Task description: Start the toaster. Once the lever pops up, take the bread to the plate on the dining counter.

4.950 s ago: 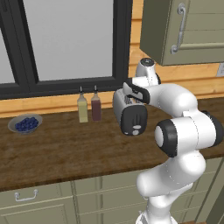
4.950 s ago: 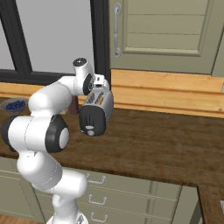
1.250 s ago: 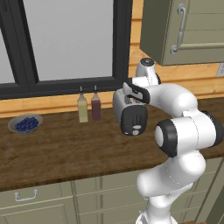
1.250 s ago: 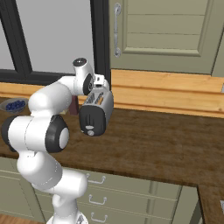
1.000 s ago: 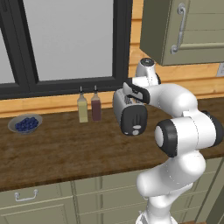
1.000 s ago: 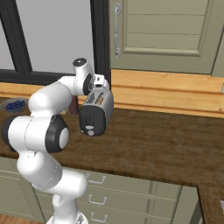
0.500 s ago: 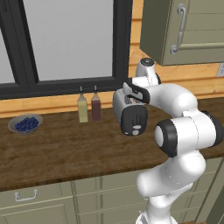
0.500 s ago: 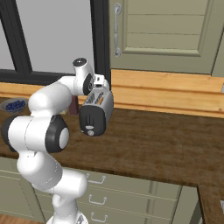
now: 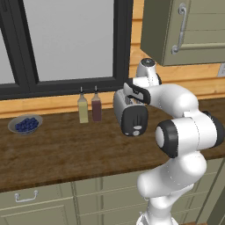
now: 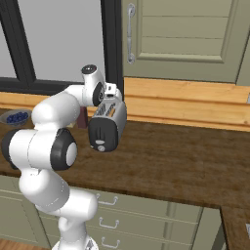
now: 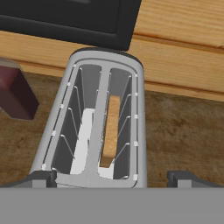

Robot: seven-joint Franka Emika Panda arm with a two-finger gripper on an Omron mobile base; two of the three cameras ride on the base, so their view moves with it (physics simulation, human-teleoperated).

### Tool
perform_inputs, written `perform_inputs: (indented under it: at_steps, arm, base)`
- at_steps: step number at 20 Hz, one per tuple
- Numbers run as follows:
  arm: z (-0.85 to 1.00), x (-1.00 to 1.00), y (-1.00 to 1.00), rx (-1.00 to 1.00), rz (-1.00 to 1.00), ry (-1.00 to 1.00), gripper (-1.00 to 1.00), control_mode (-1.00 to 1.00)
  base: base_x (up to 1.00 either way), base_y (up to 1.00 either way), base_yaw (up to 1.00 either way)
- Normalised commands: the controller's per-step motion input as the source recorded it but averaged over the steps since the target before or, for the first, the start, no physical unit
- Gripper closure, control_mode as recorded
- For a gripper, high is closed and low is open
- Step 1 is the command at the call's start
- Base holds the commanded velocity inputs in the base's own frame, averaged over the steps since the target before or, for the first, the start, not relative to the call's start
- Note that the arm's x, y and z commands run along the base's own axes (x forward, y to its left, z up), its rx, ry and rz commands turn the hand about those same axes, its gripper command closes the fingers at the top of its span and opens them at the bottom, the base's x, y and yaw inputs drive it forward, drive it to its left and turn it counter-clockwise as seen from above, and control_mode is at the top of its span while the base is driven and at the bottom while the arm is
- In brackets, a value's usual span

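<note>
We hover our gripper [image 11: 112,177], jaws spread wide, right above the toaster [image 11: 98,127]; bread [image 11: 110,131] sits edge-up in its right slot, lengthwise

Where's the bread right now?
The bread stands on edge in the right-hand slot of the toaster in the hand view, directly below the open tool, near the window sill.

arm: bent forward, hand angled down | pincer [image 11: 112,178]: spread wide, empty
</note>
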Motion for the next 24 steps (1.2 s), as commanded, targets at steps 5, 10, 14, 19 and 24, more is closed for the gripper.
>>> perform_inputs:
  at_steps: [5, 10, 14, 19, 24]
  arm:
    - [0.00, 0.00, 0.00, 0.00, 0.00, 0.00, -1.00, -1.00]
    - [0.00, 0.00, 0.00, 0.00, 0.00, 0.00, -1.00, -1.00]
    - [0.00, 0.00, 0.00, 0.00, 0.00, 0.00, -1.00, -1.00]
    - [0.00, 0.00, 0.00, 0.00, 0.00, 0.00, -1.00, -1.00]
    - [0.00, 0.00, 0.00, 0.00, 0.00, 0.00, -1.00, -1.00]
  base:
    - [0.00, 0.00, 0.00]
    - [0.00, 0.00, 0.00]
    - [0.00, 0.00, 0.00]
    - [0.00, 0.00, 0.00]
    - [0.00, 0.00, 0.00]
